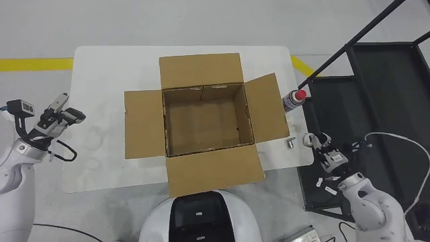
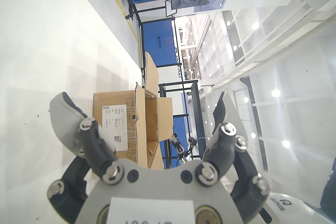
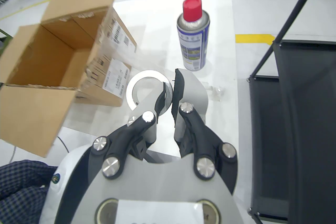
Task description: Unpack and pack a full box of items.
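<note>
An open cardboard box (image 1: 208, 119) stands mid-table with its four flaps spread, and its inside looks bare. A spray can (image 1: 293, 98) with a red cap stands upright just off the box's right flap, also seen from the right wrist (image 3: 193, 43). My right gripper (image 3: 170, 93) hovers near the table's right front corner (image 1: 319, 141), shut on the wall of a silvery ring like a tape roll (image 3: 143, 83). My left gripper (image 2: 143, 107) is open and holds nothing, off the table's left edge (image 1: 64, 115), pointing toward the box (image 2: 126, 120).
A small clear object (image 1: 291, 142) (image 3: 216, 90) lies on the white table (image 1: 107, 74) near the right front corner, also visible from the right wrist. A black cart (image 1: 376, 128) with dark shelves stands right beside the table's right edge.
</note>
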Controlling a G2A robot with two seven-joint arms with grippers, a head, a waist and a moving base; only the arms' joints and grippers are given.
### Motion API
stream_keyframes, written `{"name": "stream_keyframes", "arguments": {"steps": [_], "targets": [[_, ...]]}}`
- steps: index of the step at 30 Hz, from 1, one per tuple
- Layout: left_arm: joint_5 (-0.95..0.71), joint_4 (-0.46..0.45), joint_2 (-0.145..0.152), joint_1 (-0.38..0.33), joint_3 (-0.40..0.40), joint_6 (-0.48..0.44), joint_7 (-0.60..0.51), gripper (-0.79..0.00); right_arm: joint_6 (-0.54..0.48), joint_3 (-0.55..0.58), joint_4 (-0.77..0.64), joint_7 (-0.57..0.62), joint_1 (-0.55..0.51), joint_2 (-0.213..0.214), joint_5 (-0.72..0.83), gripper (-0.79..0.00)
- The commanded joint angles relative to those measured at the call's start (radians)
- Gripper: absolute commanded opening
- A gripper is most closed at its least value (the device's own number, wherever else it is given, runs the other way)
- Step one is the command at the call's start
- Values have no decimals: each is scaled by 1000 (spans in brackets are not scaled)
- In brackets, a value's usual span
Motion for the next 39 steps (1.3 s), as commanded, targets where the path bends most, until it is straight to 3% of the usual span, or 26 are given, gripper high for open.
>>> {"name": "stream_keyframes", "arguments": {"steps": [1, 4, 18, 22, 31, 39], "targets": [[0, 0, 0, 0, 0, 0, 0, 0, 21, -28, 39, -50, 8, -1, -86, -785], [0, 0, 0, 0, 0, 0, 0, 0, 46, -61, 84, -116, 23, -3, -156, -785], [0, 0, 0, 0, 0, 0, 0, 0, 50, -92, 94, -104, 45, -3, -168, -785], [0, 0, 0, 0, 0, 0, 0, 0, 84, -161, 146, -93, 87, -3, -246, -785], [0, 0, 0, 0, 0, 0, 0, 0, 209, -279, 301, -188, 137, -8, -413, -785], [0, 0, 0, 0, 0, 0, 0, 0, 279, -313, 349, -265, 160, -10, -425, -785]]}}
